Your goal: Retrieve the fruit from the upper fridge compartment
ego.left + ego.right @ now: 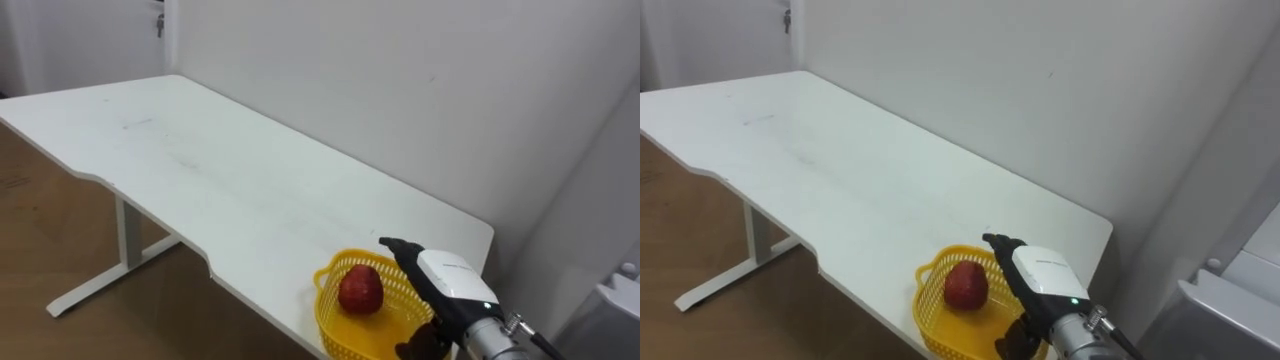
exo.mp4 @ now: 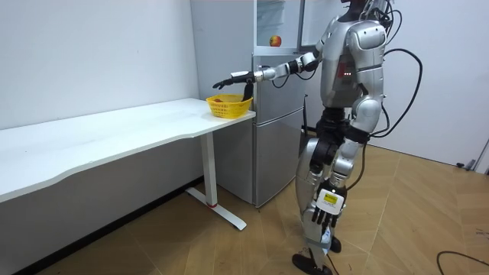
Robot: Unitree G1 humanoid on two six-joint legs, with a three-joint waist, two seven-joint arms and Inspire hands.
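A red apple [image 1: 360, 290] lies in a yellow basket [image 1: 324, 303] at the right end of the white table [image 1: 200, 160]. My right hand [image 1: 452, 279] reaches in from the lower right and hovers over the basket's right rim, fingers straight, open and holding nothing. In the room view I stand before the fridge [image 2: 279, 114] with that hand [image 2: 233, 78] stretched out above the basket [image 2: 229, 108]. The upper fridge compartment stands open with a round orange-red fruit [image 2: 275, 40] on its shelf. My left hand [image 2: 326, 218] hangs relaxed by my thigh.
The table runs long towards the room view's left, along a white wall. The grey fridge stands right beside the table's end, and its edge [image 1: 1240, 300] shows at the lower right. Wooden floor [image 2: 229, 244] lies open in front of the table.
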